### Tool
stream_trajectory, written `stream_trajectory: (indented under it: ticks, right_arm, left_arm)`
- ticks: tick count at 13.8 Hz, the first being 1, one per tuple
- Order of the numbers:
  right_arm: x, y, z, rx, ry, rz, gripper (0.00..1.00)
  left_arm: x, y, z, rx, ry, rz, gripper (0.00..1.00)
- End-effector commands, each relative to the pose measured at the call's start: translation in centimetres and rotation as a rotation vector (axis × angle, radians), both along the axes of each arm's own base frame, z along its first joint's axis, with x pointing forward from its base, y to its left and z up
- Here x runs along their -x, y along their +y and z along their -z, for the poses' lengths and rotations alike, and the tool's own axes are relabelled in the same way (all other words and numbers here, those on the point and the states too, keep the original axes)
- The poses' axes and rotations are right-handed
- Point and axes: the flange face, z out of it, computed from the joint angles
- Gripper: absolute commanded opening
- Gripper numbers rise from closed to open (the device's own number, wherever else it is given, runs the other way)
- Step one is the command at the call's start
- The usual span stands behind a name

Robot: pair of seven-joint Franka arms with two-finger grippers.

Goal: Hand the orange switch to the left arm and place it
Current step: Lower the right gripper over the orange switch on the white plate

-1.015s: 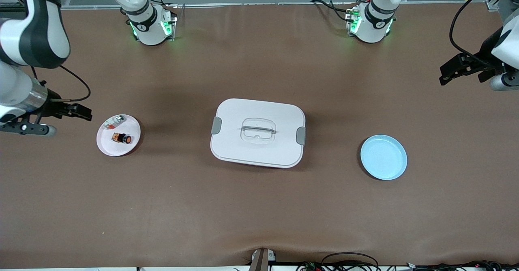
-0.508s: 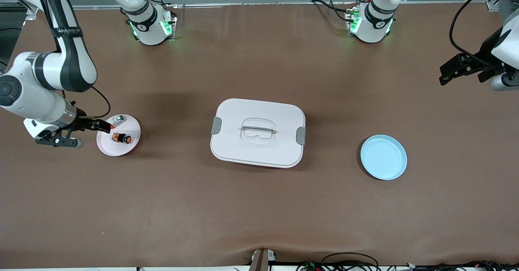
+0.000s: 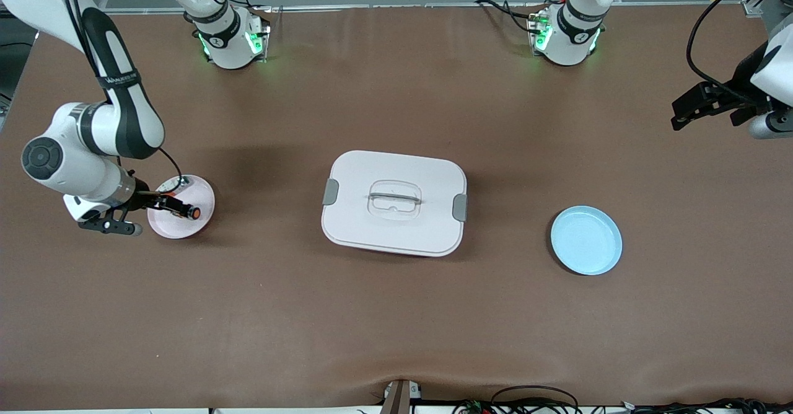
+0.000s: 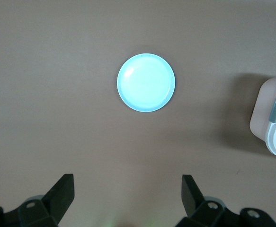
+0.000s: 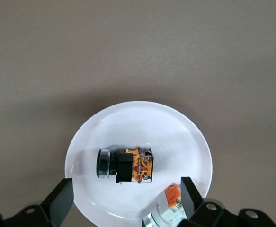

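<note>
The orange switch [image 3: 191, 213] lies on its side on a small pale plate [image 3: 201, 198] toward the right arm's end of the table. In the right wrist view the switch [image 5: 126, 165] shows a black body and an orange end. My right gripper [image 3: 170, 204] is open low over that plate, its fingers [image 5: 62, 196] apart with the switch just ahead of the tips [image 5: 127, 198]. My left gripper [image 3: 681, 113] is open and empty, up by the left arm's end of the table [image 4: 127, 194]. The white box [image 3: 394, 202] stands mid-table between the plates.
A silvery-clear part with a red bit [image 5: 168, 208] shares the pale plate, beside one right finger; it also shows in the front view [image 3: 181, 181]. An empty light blue plate [image 3: 586, 240] lies toward the left arm's end, seen too in the left wrist view [image 4: 146, 82] with the box's corner [image 4: 275, 123].
My right arm has swung in and down, bringing its gripper from beside the pale plate to over it, near the switch. The left arm has not moved.
</note>
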Motion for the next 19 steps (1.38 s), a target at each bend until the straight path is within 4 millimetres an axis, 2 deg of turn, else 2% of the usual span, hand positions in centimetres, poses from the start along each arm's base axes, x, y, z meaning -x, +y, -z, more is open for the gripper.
stream_trajectory:
  ticks: [1, 11, 18, 19]
  right_arm:
    - [0.6, 0.1, 1.9, -0.029, 0.003, 0.042, 1.00]
    - [0.9, 0.1, 6.8, -0.054, 0.028, 0.059, 1.00]
    - [1.2, 0.2, 8.2, -0.056, 0.047, 0.053, 1.00]
    - [1.3, 0.3, 8.3, -0.056, 0.049, 0.053, 0.93]
  left_arm:
    - [0.0, 0.2, -0.4, -0.003, 0.003, 0.015, 1.00]
    - [0.1, 0.2, 0.0, -0.005, 0.017, 0.015, 1.00]
    - [-0.2, 0.2, 0.3, -0.006, 0.017, 0.014, 1.00]
    - [-0.3, 0.2, 0.4, -0.006, 0.018, 0.014, 1.00]
